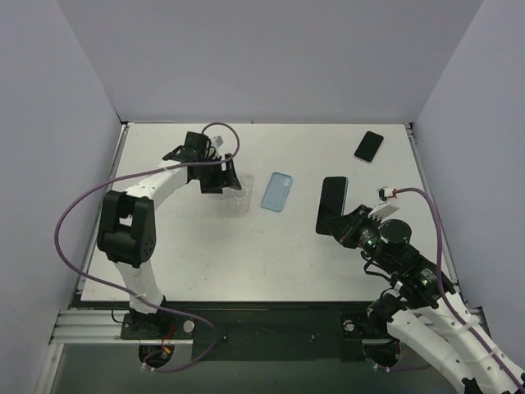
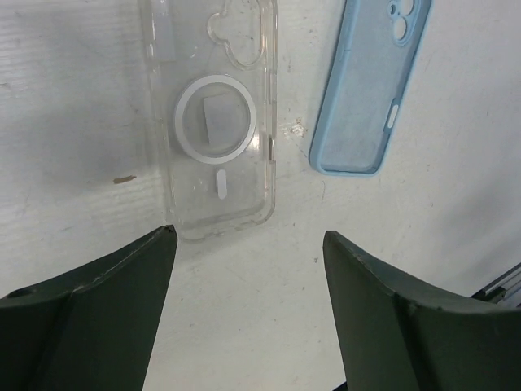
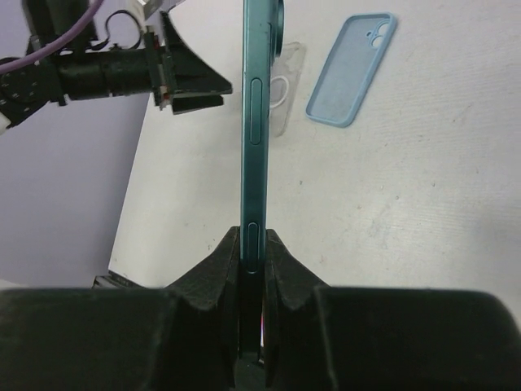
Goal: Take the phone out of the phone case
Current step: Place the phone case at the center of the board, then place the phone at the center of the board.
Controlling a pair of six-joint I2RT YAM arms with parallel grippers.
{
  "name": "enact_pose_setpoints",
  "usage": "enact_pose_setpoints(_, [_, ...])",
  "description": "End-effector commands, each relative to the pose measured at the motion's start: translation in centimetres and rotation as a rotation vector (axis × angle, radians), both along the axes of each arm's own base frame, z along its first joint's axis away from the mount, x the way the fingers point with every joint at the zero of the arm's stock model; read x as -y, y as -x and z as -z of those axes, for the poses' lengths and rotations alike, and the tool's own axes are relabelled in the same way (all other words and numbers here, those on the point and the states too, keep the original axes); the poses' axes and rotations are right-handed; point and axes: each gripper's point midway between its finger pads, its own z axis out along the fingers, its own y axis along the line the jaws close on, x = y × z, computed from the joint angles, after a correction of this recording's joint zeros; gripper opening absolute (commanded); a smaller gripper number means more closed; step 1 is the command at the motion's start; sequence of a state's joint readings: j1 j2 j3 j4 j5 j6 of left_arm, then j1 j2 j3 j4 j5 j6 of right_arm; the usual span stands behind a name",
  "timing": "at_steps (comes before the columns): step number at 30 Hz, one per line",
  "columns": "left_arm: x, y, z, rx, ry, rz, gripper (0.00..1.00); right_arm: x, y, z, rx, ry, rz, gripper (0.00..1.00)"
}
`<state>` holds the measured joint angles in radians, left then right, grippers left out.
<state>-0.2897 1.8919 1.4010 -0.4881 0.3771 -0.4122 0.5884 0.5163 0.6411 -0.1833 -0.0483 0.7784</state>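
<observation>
The right gripper [image 3: 252, 244] is clamped on the phone [image 3: 256, 122]. Its jaws pinch the phone's lower end from both faces, so the phone stands out edge-on beyond them, above the table [image 1: 246, 263]. The left gripper [image 2: 248, 236] has its jaws spread wide with nothing between them. The clear case [image 2: 220, 130] lies flat and empty on the table just beyond the left gripper's fingertips, with its near end closer to the finger on the left of the wrist view. A blue case [image 2: 366, 90], also empty, lies beside the clear one without touching it, out beyond the other finger. A second phone [image 1: 369, 146] lies well beyond the right jaws, near the table's far corner.
</observation>
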Motion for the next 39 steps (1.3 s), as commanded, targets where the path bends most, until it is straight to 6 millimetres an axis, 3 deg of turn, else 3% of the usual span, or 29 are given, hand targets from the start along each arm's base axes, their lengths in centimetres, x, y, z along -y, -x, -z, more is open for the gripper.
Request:
enact_pose_setpoints(1, [-1.1, -1.4, -5.9, 0.186, -0.005, -0.055, 0.83, 1.2, -2.4, -1.0, 0.047, -0.056, 0.143, 0.0])
enact_pose_setpoints(6, [-1.6, -0.9, -8.2, 0.246, 0.001, -0.065, 0.79, 4.7, -5.0, 2.3, -0.042, 0.026, 0.369, 0.0])
enact_pose_setpoints(9, [0.0, -0.1, -9.3, 0.249, 0.101, -0.019, 0.77, 7.4, -7.1, 4.0, -0.099, 0.082, 0.48, 0.0])
enact_pose_setpoints(10, [0.3, 0.3, -9.0, 0.234, 0.115, -0.005, 0.77, 8.8, -8.3, 5.3, -0.148, 0.09, 0.52, 0.0])
enact_pose_setpoints(11, [0.8, 0.6, -9.0, 0.224, 0.139, 0.012, 0.77, 10.3, -9.4, 4.9, -0.145, 0.072, 0.564, 0.0])
enact_pose_setpoints(12, [0.9, 0.9, -9.1, 0.221, 0.151, 0.023, 0.77, 10.5, -10.5, 6.1, -0.188, 0.066, 0.552, 0.0])
enact_pose_setpoints(13, [1.1, 1.2, -9.1, 0.216, 0.164, 0.034, 0.77, 12.1, -11.9, 5.5, -0.166, 0.04, 0.588, 0.0])
enact_pose_setpoints(14, [1.2, 1.3, -9.4, 0.224, 0.174, 0.033, 0.77, 13.0, -12.8, 6.7, -0.201, 0.058, 0.609, 0.0])
enact_pose_setpoints(15, [1.4, 1.3, -9.7, 0.233, 0.186, 0.037, 0.77, 15.0, -14.1, 6.1, -0.18, 0.072, 0.653, 0.0])
enact_pose_setpoints(16, [1.3, 1.6, -9.6, 0.231, 0.192, 0.035, 0.77, 15.1, -15.0, 8.2, -0.246, 0.104, 0.643, 0.0])
enact_pose_setpoints(17, [1.4, 1.7, -9.6, 0.236, 0.2, 0.038, 0.77, 17.7, -16.3, 7.2, -0.236, 0.115, 0.696, 0.0])
enact_pose_setpoints(18, [1.5, 1.7, -9.9, 0.244, 0.21, 0.037, 0.77, 18.1, -17.1, 9.4, -0.309, 0.127, 0.68, 0.0])
enact_pose_setpoints(19, [1.6, 2.0, -9.8, 0.242, 0.217, 0.047, 0.77, 19.4, -18.5, 8.4, -0.296, 0.119, 0.69, 0.0])
enact_pose_setpoints(20, [1.6, 2.0, -9.8, 0.238, 0.217, 0.046, 0.77, 20.1, -19.5, 10.4, -0.359, 0.127, 0.689, 0.0])
enact_pose_setpoints(21, [1.6, 2.0, -10.0, 0.239, 0.218, 0.047, 0.77, 20.8, -20.8, 9.4, -0.341, 0.124, 0.677, 0.0])
enact_pose_setpoints(25, [2.2, 2.6, -10.8, 0.255, 0.268, 0.065, 0.77, 22.8, -25.0, 11.3, -0.402, 0.17, 0.652, 0.0])
enact_pose_setpoints(26, [2.3, 2.6, -11.5, 0.272, 0.286, 0.066, 0.77, 23.5, -26.8, 11.4, -0.401, 0.191, 0.654, 0.0])
enact_pose_setpoints(27, [2.4, 2.7, -11.4, 0.266, 0.291, 0.068, 0.77, 23.8, -26.3, 13.8, -0.504, 0.207, 0.644, 0.0])
enact_pose_setpoints(28, [2.6, 2.8, -11.4, 0.264, 0.297, 0.077, 0.78, 24.2, -27.6, 13.0, -0.489, 0.205, 0.641, 0.0])
enact_pose_setpoints(29, [2.5, 2.8, -11.4, 0.263, 0.298, 0.076, 0.78, 24.5, -28.0, 14.5, -0.518, 0.202, 0.635, 0.0])
enact_pose_setpoints(30, [2.6, 2.8, -11.5, 0.261, 0.306, 0.079, 0.78, 25.0, -29.2, 13.5, -0.491, 0.189, 0.642, 0.0])
enact_pose_setpoints(31, [2.6, 2.8, -11.5, 0.258, 0.305, 0.077, 0.78, 25.0, -29.7, 15.2, -0.523, 0.184, 0.63, 0.0])
enact_pose_setpoints(32, [2.6, 2.8, -11.5, 0.26, 0.31, 0.078, 0.78, 25.6, -31.0, 14.3, -0.497, 0.178, 0.639, 0.0])
enact_pose_setpoints(33, [2.7, 2.8, -11.4, 0.256, 0.311, 0.078, 0.78, 26.1, -31.1, 16.0, -0.544, 0.176, 0.644, 0.0])
enact_pose_setpoints(34, [2.7, 2.8, -11.3, 0.254, 0.31, 0.078, 0.78, 26.6, -32.0, 15.5, -0.529, 0.154, 0.652, 0.01])
enact_pose_setpoints(35, [2.7, 2.7, -11.4, 0.255, 0.311, 0.079, 0.78, 26.7, -32.4, 16.9, -0.555, 0.134, 0.647, 0.02])
enact_pose_setpoints(36, [2.7, 2.7, -11.3, 0.252, 0.313, 0.079, 0.78, 27.4, -33.2, 16.4, -0.54, 0.115, 0.658, 0.03])
enact_pose_setpoints(39, [2.7, 2.6, -11.0, 0.245, 0.313, 0.081, 0.78, 27.8, -34.1, 17.8, -0.561, 0.09, 0.647, 0.05])
